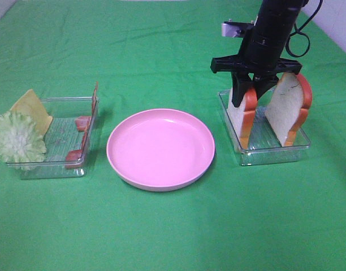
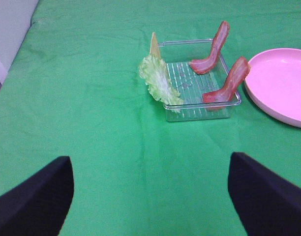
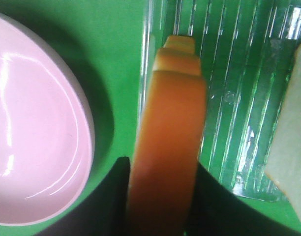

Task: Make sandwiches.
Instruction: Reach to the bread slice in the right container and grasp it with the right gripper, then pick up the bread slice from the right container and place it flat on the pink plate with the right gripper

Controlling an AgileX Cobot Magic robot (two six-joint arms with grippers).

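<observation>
On a green bench (image 1: 161, 226), the right tool (image 1: 249, 97) pinches an upright bread slice (image 1: 247, 121) in the clear tray (image 1: 275, 155) right of a pink plate (image 1: 160, 148). A second slice (image 1: 287, 107) stands beside it. The left tool (image 2: 150, 196) hangs spread wide, apart from the left-hand tray (image 1: 48, 169) holding lettuce (image 1: 16, 137), cheese (image 1: 31, 110) and bacon (image 1: 85, 132).

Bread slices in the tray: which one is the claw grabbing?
The bread slice nearer the pink plate: the right gripper's black fingers flank its orange crust. The other slice stands apart, untouched.
</observation>
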